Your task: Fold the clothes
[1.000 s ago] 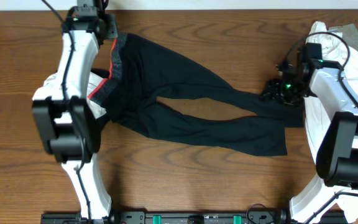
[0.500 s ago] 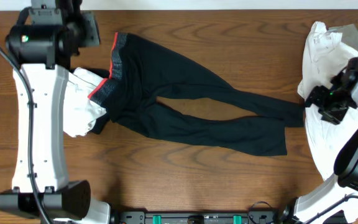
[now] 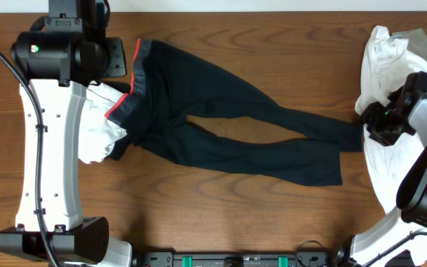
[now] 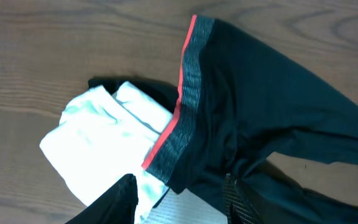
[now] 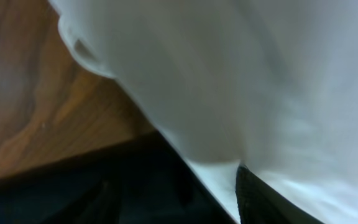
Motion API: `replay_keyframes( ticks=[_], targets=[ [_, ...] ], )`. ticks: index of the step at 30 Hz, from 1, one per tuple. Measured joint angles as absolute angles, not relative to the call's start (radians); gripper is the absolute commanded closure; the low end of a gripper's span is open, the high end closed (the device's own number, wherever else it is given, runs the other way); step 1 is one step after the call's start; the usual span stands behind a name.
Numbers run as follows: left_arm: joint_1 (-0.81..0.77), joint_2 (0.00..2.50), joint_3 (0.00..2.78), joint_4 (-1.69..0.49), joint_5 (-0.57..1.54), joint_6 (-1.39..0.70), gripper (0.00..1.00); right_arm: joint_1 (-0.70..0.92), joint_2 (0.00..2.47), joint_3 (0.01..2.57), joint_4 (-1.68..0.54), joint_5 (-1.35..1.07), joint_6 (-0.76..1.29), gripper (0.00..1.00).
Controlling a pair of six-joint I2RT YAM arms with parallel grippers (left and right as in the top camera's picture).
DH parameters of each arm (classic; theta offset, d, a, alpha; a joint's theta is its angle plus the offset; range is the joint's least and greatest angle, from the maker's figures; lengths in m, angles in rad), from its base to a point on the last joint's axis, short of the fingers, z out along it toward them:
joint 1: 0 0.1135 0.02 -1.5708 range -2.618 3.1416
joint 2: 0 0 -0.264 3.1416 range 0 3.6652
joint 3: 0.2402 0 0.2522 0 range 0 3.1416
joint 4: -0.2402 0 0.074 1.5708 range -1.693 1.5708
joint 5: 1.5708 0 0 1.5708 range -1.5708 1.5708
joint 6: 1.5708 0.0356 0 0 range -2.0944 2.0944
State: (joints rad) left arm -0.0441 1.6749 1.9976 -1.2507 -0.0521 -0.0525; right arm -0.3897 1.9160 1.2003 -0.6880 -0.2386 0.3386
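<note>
- Overhead: The black trousers (image 3: 221, 111) are spread flat on the wooden table (image 3: 221, 215), running diagonally from the upper left to the middle right.
- The grey waistband (image 3: 134, 81), edged red, is at the upper left; the leg ends are at the right.
- A white garment (image 3: 95, 133) is seen at the left, touching the waistband and partly covered by the left arm (image 3: 47, 141).
- A pile of white and pale grey garments (image 3: 384, 52) is heaped at the right edge.
- The right gripper (image 3: 376, 122) is placed at the pile's rim, just beside a trouser leg end; its jaws cannot be made out here.
- Left wrist: The left gripper (image 4: 176, 202) is seen at the lower edge with its fingers (image 4: 114, 202) spread and nothing pinched, above the white garment and waistband.
- Right wrist: The view is blurred. Most of it is filled by white cloth, with wood at the upper left and dark fabric at the lower left. Whether this claw is spread or pinching cannot be told.
</note>
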Motion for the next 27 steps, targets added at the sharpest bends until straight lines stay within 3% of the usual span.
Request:
replay_keyframes(
  ticks=[10,18,24,27],
  targets=[
    [-0.044,1.675,1.998,-1.253,-0.052,-0.052,0.51,-0.382,1.916,1.170,-0.633,-0.279,0.373,0.69],
    [-0.044,1.675,1.998,-1.253,-0.052,-0.054,0.47,-0.382,1.916,1.170,-0.611,-0.348,0.374,0.98],
    [-0.044,1.675,1.998,-1.253,-0.052,-0.055,0.46,-0.391,1.911,1.188,-0.618,-0.463,0.361,0.99],
    [-0.044,1.675,1.998,-1.252,-0.052,-0.056,0.46,-0.390,1.897,1.197,-0.519,-0.563,0.346,0.99]
  ],
)
